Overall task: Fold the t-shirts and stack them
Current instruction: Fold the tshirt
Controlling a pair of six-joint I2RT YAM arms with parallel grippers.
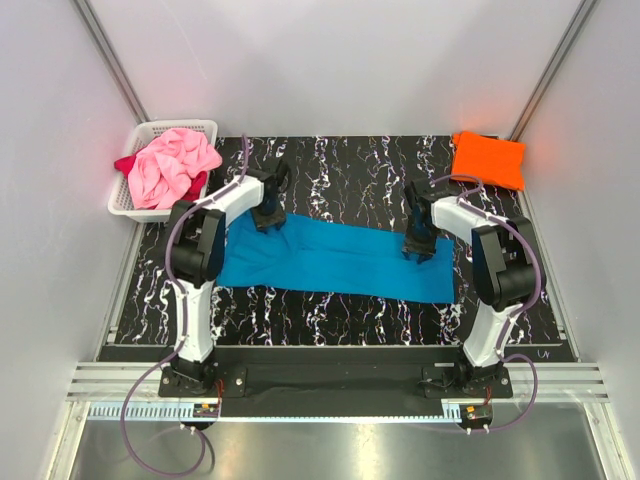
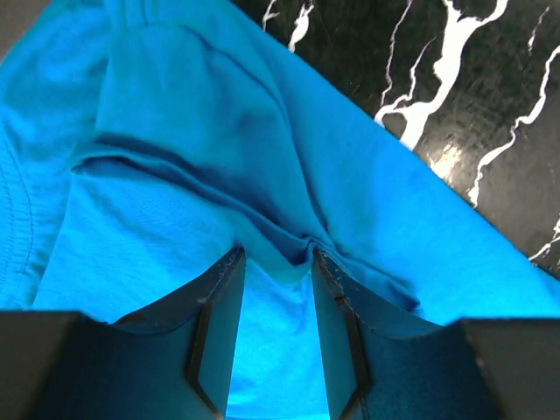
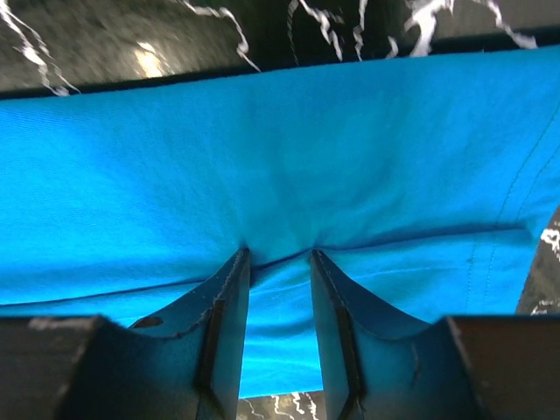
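1. Black marbled counter (image 1: pixel 340 170) carries one folded orange shirt (image 1: pixel 488 158) in its far right corner; I count that done.
2. Pink shirt (image 1: pixel 175 165) and dark red shirt (image 1: pixel 125 163) lie crumpled in the basket (image 1: pixel 150 130).
3. Turquoise shirt (image 1: pixel 340 262) lies mid-counter as a long flattened band; left jaws and right jaws are each part open on it.

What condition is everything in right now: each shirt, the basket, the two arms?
turquoise t-shirt: laid out in a long strip, under part-open jaws near both ends.
orange t-shirt: folded, lying at far right.
basket: upright, holding two shirts.
pink t-shirt: crumpled in the basket.
dark red t-shirt: crumpled, mostly under the pink one.
left end effector: part open on the turquoise t-shirt.
right end effector: part open on the turquoise t-shirt.
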